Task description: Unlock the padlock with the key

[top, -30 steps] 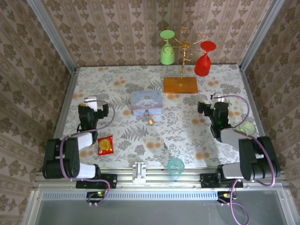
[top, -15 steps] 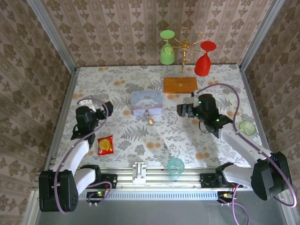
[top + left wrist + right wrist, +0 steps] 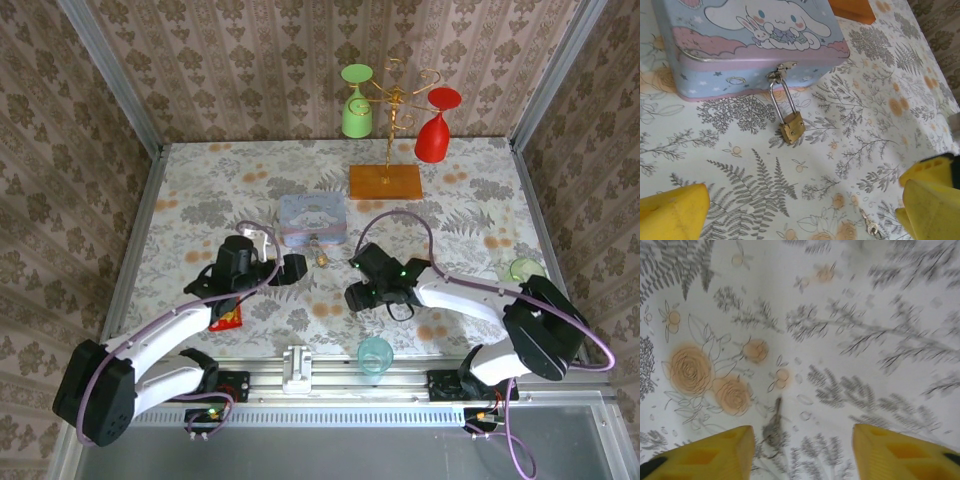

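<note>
**Top external view.**
- We list a pale blue tin (image 3: 313, 218) near the middle of the flowered tablecloth (image 3: 450, 215).
- The padlock (image 3: 321, 259) is a small gold speck touching the tin's front wall, at 6 o'clock from it.
- The left gripper (image 3: 293, 268) sits just beside the padlock at 8 o'clock. The right gripper (image 3: 355, 297) is near it at 4 o'clock. From here we cannot tell how either pair of fingers stands.
- We also list an orange-red snack packet (image 3: 228, 318) partly under the left arm and a teal cup (image 3: 375, 355) at the near edge.
- A gold stand (image 3: 386, 181) at 12 o'clock carries a green glass (image 3: 356, 110) and a red glass (image 3: 436, 130).

**Left wrist view.**
- This view adds detail the overhead one lacks. The padlock (image 3: 791, 127) has a squat brass body lying tilted on the cloth.
- Its long, thin silvery shackle is threaded through the hasp on the tin (image 3: 740, 50), and both legs meet the body.
- The key (image 3: 870, 227), small and silvery, lies flat at 5 o'clock from the padlock, well apart from it.
- The left gripper (image 3: 800, 200) has its yellow fingers spread wide, with nothing between them.

**Right wrist view.**
- This view is partly blurred. The key (image 3: 774, 425) lies on the cloth with its shaft pointing to 12 o'clock.
- The right gripper (image 3: 802, 440) is spread, and the key lies nearer the finger at 9 o'clock, touched by neither.
</note>
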`<act>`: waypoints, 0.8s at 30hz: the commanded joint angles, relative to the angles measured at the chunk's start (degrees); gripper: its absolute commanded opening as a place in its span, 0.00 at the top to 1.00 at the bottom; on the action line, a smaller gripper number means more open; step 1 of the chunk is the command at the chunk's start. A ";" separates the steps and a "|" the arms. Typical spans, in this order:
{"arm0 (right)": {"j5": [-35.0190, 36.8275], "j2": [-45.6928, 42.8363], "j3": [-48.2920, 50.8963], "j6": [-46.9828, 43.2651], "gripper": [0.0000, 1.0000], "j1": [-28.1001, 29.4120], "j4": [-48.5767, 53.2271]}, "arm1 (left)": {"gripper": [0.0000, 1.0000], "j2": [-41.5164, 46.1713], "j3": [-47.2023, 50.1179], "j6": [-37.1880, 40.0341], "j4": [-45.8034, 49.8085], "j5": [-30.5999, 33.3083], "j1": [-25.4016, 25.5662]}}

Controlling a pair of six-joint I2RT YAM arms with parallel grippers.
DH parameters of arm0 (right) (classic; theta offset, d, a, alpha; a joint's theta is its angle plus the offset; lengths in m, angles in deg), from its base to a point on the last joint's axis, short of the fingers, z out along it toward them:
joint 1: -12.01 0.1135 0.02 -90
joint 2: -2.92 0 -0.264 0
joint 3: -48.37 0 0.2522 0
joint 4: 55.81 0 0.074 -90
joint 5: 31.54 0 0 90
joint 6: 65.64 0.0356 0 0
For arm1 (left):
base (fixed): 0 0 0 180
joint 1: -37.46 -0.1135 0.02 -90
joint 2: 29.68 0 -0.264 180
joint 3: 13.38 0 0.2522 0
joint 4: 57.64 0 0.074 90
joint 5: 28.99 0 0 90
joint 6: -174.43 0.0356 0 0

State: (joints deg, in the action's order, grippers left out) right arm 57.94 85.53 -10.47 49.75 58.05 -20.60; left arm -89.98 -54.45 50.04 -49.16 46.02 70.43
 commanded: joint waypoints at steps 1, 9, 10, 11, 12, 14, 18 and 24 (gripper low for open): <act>-1.11 1.45 -1.25 4.26 0.51 2.19 -0.14 | 0.00 -0.09 0.86 -5.35 -3.07 0.35 1.11; 0.79 4.16 -1.22 5.67 0.60 5.62 1.01 | 0.00 -0.88 0.92 -5.60 -3.78 -0.99 2.71; 1.56 4.30 -1.16 5.60 0.60 6.06 1.22 | 0.00 -0.88 0.92 -5.65 -3.44 -0.93 2.78; 1.96 4.47 -0.91 5.62 0.60 6.27 0.91 | 0.00 -0.81 0.92 -5.67 -3.42 -0.76 2.89; 1.87 4.73 -0.70 5.80 0.60 6.39 0.34 | 0.00 -0.84 1.03 -5.69 -3.43 -0.54 2.93; 1.34 6.23 -0.86 6.36 0.61 6.81 -0.56 | 0.00 -0.71 1.36 -5.99 -3.34 -0.14 2.92; 3.95 8.98 -2.56 6.77 0.62 8.13 0.34 | 0.00 -0.19 1.88 -6.03 -3.12 -0.07 2.98; 7.88 10.55 -3.53 6.82 0.67 9.17 2.45 | 0.00 1.13 3.13 -6.00 -2.80 1.00 2.95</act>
State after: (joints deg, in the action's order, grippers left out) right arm 62.18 94.53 -13.00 55.63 66.66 -20.36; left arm -90.33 -52.57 44.97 -52.02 46.07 73.07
